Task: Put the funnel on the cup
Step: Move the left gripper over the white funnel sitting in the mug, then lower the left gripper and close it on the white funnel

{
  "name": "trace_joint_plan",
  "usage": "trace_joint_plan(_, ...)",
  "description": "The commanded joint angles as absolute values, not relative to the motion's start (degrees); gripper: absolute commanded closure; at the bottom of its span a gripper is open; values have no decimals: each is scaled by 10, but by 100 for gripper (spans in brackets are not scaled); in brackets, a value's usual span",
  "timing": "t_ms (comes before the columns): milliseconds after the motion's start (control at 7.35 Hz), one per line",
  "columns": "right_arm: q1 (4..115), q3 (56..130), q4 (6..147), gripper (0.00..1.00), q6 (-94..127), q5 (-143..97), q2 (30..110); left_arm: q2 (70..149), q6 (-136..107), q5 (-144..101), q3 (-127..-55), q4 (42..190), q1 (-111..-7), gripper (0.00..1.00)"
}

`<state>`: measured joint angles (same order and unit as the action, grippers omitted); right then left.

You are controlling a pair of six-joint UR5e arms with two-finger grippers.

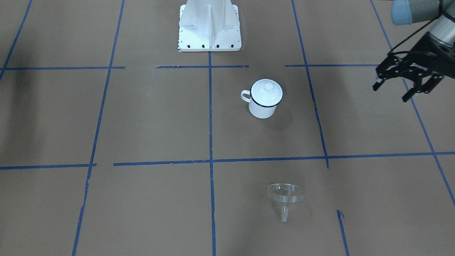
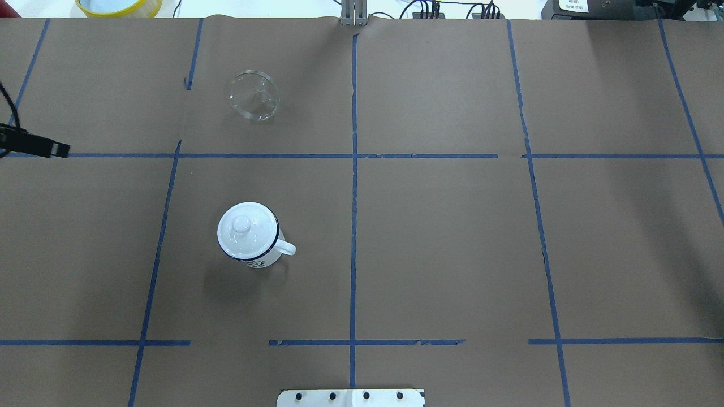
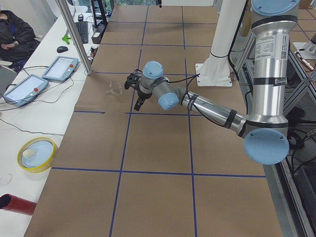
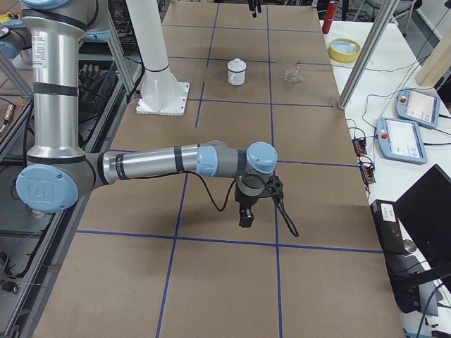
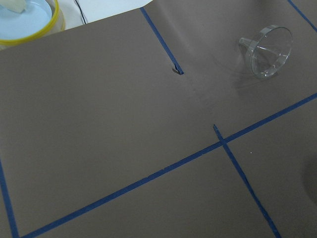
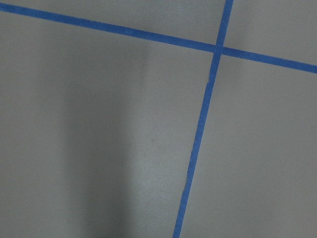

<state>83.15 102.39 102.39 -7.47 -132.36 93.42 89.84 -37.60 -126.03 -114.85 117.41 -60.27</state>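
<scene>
1. Exterior front-facing: my left gripper (image 1: 390,93) hangs above the desk near its left end, its fingers spread wide with nothing between them. The cup (image 1: 263,103) stands upright just left of the desk's midline, with a knobbed lid (image 1: 267,90) sitting on it. The funnel (image 1: 285,199) lies on its side close to the far edge, well apart from the cup.
2. Overhead exterior: only one dark fingertip of my left gripper pokes in at the left edge. The cup's handle points toward the midline.
3. Exterior left: my left gripper is off the desk surface and clear of the funnel, which is nearer the far edge.
4. Exterior right: my right gripper (image 4: 245,217) points down over the desk's right half. I cannot tell whether its fingers are apart or together.
5. Left wrist-mounted: the funnel's wide rim faces me. A yellow-rimmed bowl (image 5: 29,20) sits beyond the far left corner.
6. Right wrist-mounted: only brown paper and crossing blue tape (image 6: 198,148).
</scene>
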Motion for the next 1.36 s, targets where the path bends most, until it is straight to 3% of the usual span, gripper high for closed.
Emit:
trace_joint_plan(0,831,1024,1024,0,-75,-1324,934,998,-512,-1198,-1180,1038,-472,0)
trace_joint_plan(408,831,1023,1025,0,-75,-1324,934,1179,-701,-1132,-1175,811,-347,0)
trace_joint_plan(1224,831,1024,1024,0,-75,-1324,934,1185,-744,-1042,-1136,798,-314,3)
